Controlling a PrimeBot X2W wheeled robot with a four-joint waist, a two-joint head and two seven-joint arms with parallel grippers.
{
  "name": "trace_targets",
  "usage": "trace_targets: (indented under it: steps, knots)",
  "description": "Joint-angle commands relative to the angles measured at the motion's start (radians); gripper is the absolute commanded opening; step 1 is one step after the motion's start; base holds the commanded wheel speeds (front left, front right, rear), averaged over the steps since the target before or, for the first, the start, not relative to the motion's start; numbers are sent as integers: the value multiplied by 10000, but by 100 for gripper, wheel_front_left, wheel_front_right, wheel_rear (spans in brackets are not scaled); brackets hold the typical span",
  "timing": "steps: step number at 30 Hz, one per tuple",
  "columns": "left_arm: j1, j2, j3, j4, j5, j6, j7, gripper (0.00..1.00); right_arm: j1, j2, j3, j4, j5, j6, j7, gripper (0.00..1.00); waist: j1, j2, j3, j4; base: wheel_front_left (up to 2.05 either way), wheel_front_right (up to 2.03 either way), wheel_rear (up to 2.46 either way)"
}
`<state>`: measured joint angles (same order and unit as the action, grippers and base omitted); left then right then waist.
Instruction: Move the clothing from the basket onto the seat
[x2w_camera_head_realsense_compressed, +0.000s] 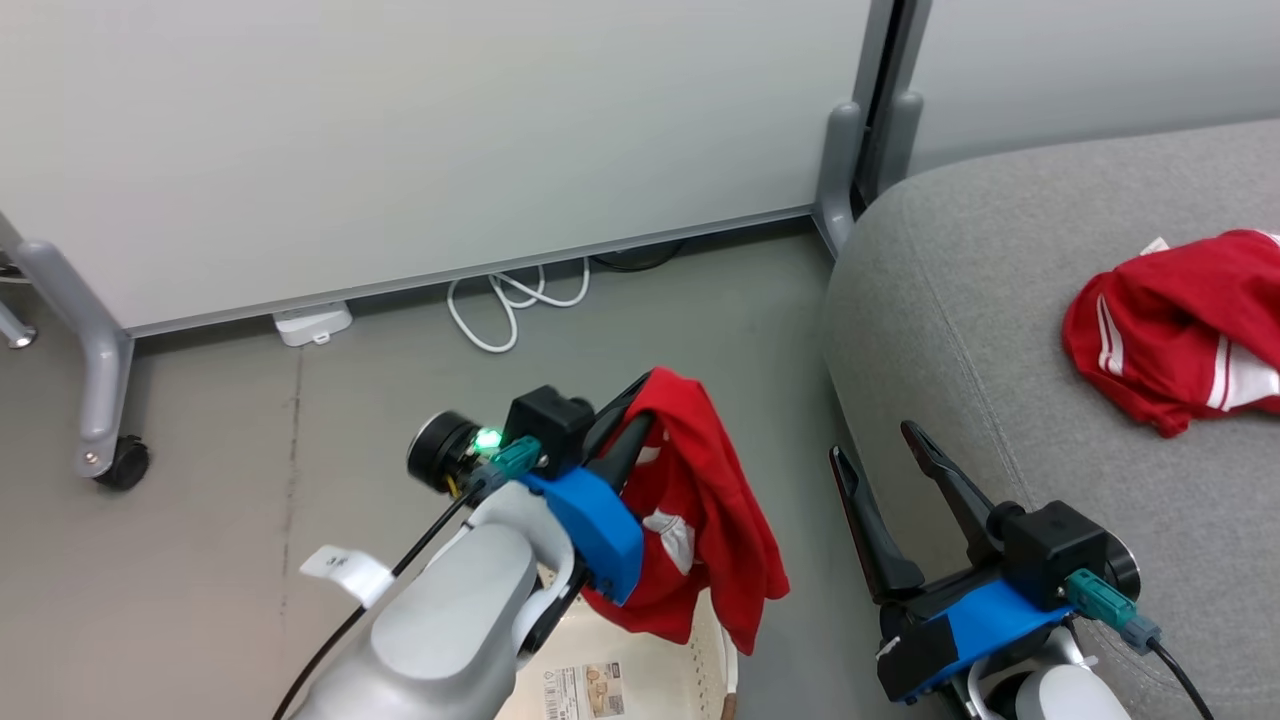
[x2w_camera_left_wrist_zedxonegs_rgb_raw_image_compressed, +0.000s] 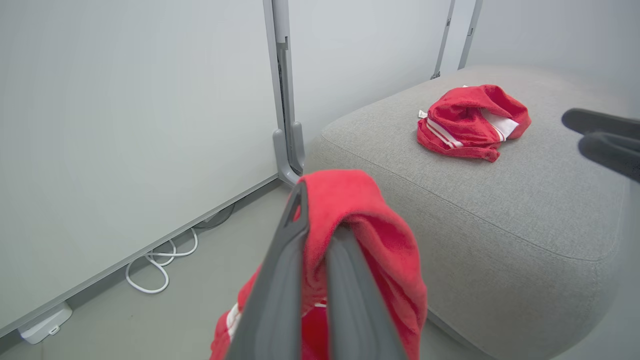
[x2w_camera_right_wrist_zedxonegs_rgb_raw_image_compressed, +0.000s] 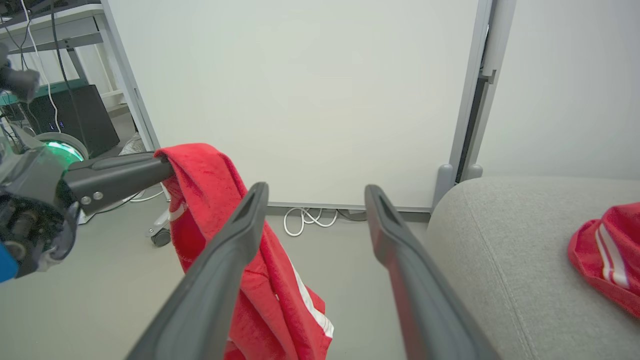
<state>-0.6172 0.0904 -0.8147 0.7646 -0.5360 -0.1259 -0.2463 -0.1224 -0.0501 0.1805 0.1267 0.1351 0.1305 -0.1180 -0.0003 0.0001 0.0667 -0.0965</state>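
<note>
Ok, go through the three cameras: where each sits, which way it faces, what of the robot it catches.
Head view: on the head, looking down at the floor, basket and seat; the left forearm, left fingers and right fingers show.
Left wrist view: looks along the left fingers, shut on the held garment, toward the seat; right fingers at its right edge.
Right wrist view: looks along the open right fingers toward the white panel; left fingers at its left.
Shared by all: held garment, seat, second garment.

The lower edge cuts off the basket (x2w_camera_head_realsense_compressed: 712, 675), partly behind the red garment (x2w_camera_head_realsense_compressed: 710, 500). Its label (x2w_camera_head_realsense_compressed: 585, 690) is too small to read.
</note>
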Motion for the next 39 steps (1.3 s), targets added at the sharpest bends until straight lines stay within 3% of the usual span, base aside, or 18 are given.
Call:
trace_targets:
  steps: [1, 14, 27, 39]
  knots:
    - [-356, 53, -193, -171, -75, -71, 108, 0, 154, -5, -19, -63, -47, 5, 61, 100, 3, -1, -145, 191, 0, 0, 0]
    - [-1757, -27, -1324, -425, -866, -72, 735, 0, 388, -5, 302, 87, 45, 5, 275, 100, 3, -1, -554, 499, 0, 0, 0]
    - [-1956, -138, -1829, -224, -1411, -42, 478, 0, 38, -5, 540, 362, -118, 5, 676, 100, 3, -1, -523, 555, 0, 0, 0]
    - [-2135, -232, -2260, -180, -1663, -43, 368, 0, -1506, -5, 836, 2198, -79, 5, 1183, 100, 3, -1, -387, 728, 0, 0, 0]
